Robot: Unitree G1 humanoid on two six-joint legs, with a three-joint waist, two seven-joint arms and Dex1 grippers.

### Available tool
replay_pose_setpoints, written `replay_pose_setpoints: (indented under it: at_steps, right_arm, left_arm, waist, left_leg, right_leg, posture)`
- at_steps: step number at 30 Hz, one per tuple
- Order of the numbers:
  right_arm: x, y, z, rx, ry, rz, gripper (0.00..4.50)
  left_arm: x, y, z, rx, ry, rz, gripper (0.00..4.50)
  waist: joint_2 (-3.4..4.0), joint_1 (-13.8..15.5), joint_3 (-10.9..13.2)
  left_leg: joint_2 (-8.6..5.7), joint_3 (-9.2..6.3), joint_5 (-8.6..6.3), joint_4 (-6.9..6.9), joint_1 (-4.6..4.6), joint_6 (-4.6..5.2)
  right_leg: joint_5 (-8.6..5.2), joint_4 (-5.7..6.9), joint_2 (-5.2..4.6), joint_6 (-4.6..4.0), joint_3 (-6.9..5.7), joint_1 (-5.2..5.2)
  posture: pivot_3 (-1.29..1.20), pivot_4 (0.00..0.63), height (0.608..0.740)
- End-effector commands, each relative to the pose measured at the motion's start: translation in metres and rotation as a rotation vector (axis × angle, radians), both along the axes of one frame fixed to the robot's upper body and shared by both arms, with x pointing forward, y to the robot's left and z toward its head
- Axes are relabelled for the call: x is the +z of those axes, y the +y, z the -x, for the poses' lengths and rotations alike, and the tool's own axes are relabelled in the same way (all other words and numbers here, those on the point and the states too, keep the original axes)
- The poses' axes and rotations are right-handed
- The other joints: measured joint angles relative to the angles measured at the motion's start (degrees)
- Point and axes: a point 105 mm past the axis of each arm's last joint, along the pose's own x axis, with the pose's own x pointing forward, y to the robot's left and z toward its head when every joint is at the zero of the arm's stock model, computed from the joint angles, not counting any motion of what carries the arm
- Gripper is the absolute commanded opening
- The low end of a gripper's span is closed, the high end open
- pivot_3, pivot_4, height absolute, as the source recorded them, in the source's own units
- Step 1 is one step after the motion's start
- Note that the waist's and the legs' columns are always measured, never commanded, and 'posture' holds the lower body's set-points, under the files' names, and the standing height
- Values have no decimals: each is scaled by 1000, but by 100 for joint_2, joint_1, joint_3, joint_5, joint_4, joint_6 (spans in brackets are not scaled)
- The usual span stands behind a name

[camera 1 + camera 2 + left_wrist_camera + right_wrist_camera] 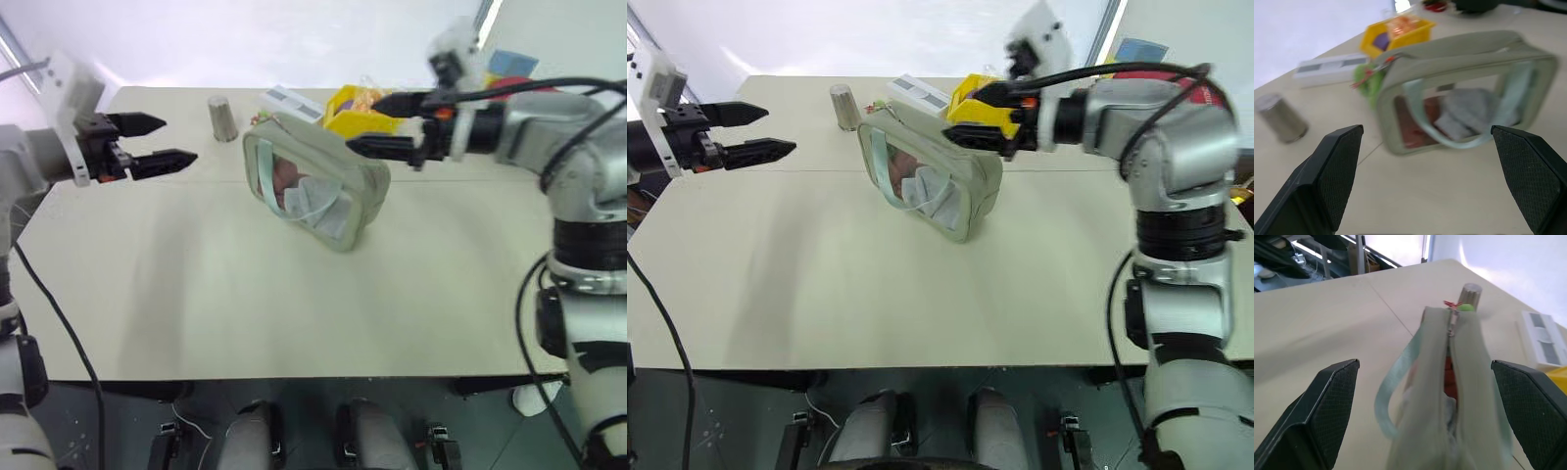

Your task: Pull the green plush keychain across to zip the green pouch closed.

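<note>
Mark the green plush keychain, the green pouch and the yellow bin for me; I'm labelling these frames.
green plush keychain (1364, 82), left wrist view: its fuzzy body.
green pouch (364, 176), left eye view: its fabric top.
yellow bin (1375, 47), left wrist view: its front wall.

Pouch mid-table, keychain at its far end, bin behind.

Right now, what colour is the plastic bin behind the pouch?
Bright yellow. The bin shows best in the left wrist view, just past the green pouch.
</note>
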Motion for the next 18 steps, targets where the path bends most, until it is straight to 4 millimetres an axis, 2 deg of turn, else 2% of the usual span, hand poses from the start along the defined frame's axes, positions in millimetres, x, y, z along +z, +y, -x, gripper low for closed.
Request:
replay_pose_setpoints:
  at_steps: [1,4,7,8,11,16,17,18]
  right_arm:
    - [6,19,-1,-15,-87,36,4484]
    - [-11,33,-10,-28,-89,84,4484]
    - [-31,36,-18,-35,-117,167,4484]
    - [-36,34,-20,-36,-139,207,4248]
    - [-42,29,-25,-42,-178,266,3098]
    - [-44,28,-28,-31,-193,299,414]
    - [-45,28,-29,-31,-196,305,72]
    - [-45,28,-29,-30,-198,307,72]
  left_arm:
    - [12,-17,20,-73,-49,-19,4467]
    - [10,-23,20,-64,-63,-17,4467]
    - [5,-24,20,-47,-65,-16,4467]
    - [3,-24,20,-42,-65,-20,4498]
    - [0,-22,22,-29,-61,-17,4500]
    - [0,-22,24,-23,-67,-12,4500]
    - [0,-23,24,-22,-69,-10,4500]
    - [1,-23,23,-20,-73,-8,4500]
  waist:
    - [0,18,0]
    - [-2,54,-1]
    - [-3,47,-1]
    - [-2,42,-1]
    - [-3,34,-1]
    - [-3,25,-1]
    - [-3,24,-1]
    - [-3,25,-1]
  left_leg:
    - [0,0,0,2,-1,0]
    - [-2,-3,0,6,-2,0]
    - [-6,-4,0,7,-2,0]
    - [-7,-4,0,7,-2,0]
    - [-6,-4,0,6,-2,0]
    - [-4,-4,0,6,-1,0]
    - [-4,-4,0,6,-1,0]
    - [-4,-4,0,6,-1,0]
  right_leg:
    - [0,1,0,0,1,0]
    - [0,1,1,0,1,2]
    - [0,0,1,0,0,4]
    - [0,0,1,0,0,4]
    - [0,0,1,0,0,3]
    - [0,0,2,0,0,3]
    - [0,0,2,0,0,3]
    - [0,0,2,0,0,3]
  posture:
    - [0,150,740]
    - [0,150,740]
    - [0,150,740]
    - [0,150,740]
    - [0,150,740]
    - [0,150,740]
    - [0,150,740]
    - [0,150,740]
